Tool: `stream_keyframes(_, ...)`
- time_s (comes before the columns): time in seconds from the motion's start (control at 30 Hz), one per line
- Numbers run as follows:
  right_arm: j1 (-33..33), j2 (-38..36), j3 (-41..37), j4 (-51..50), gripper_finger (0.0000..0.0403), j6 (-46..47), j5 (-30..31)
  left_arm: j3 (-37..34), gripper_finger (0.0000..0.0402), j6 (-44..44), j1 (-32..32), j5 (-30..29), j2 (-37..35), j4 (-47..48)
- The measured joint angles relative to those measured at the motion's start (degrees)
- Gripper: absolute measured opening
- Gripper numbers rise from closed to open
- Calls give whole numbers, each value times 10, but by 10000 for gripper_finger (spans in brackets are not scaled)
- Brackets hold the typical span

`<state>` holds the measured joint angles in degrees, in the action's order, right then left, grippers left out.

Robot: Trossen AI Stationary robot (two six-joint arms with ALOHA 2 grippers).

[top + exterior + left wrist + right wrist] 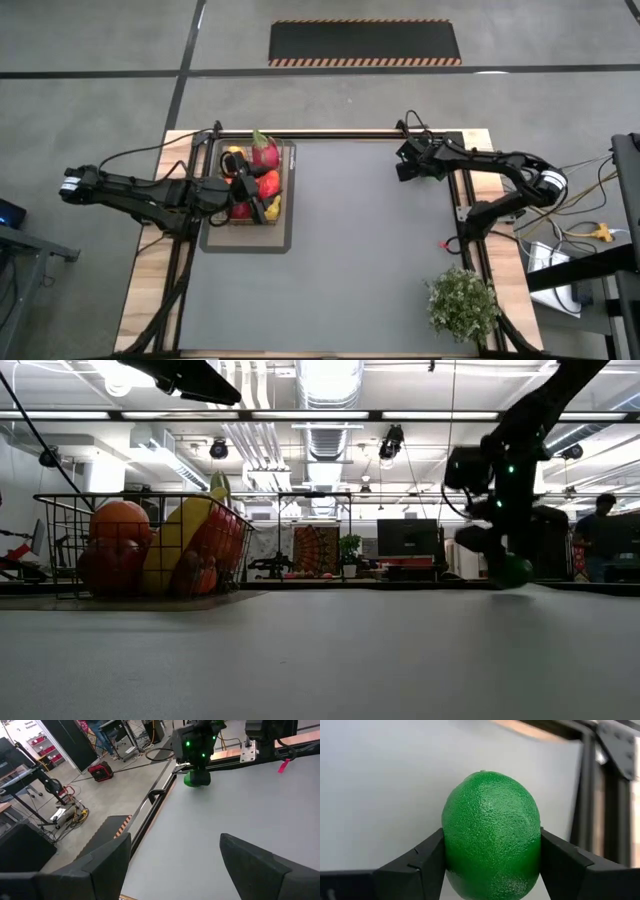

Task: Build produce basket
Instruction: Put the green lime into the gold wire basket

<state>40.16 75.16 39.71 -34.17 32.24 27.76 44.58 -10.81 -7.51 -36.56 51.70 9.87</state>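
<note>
A green lime (491, 835) sits between the fingers of my right gripper (491, 870), near the table's far right corner. It also shows in the low view (515, 570) and, far off, in the left wrist view (196, 779). The dark wire basket (284, 190) stands at the far left on a flat grey tray (250, 242). It holds a pink dragon fruit (265, 152), an orange (120, 520), a banana (180, 530) and red fruit. My left gripper (175, 865) hovers open above the basket (60, 545), holding nothing. My right gripper pinches the lime across its middle, one finger (417, 862) on each side (452, 845). The fingers come from above, pointing down. The lime sits low, at the table top or just over it (515, 582); whether it is lifted clear I cannot tell.
A bushy potted plant (462, 300) stands at the near right corner. The grey mat (370, 250) between basket and right arm is bare. Metal rails (465, 215) run along the table's sides. A person (600, 530) stands in the room beyond.
</note>
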Motion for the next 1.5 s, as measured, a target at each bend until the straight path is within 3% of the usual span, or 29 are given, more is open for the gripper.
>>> stream_keyframes(0.17,-70,-50,8,21,246,1,-26,0,286,0,0,5,0,-11)
stream_keyframes(0.37,-208,-88,3,136,248,-22,-32,0,286,1,0,36,0,-22)
stream_keyframes(0.5,-313,-81,-11,289,249,-92,-25,0,286,15,0,54,5,-23)
stream_keyframes(0.73,-455,-7,-74,660,250,-278,-23,-23,286,15,-1,73,27,-56)
stream_keyframes(1.17,-491,168,-92,1014,251,-400,-72,-69,286,12,-1,210,91,-234)
stream_keyframes(1.5,-490,213,-90,1086,251,-410,-73,-90,286,12,-1,276,212,-431)
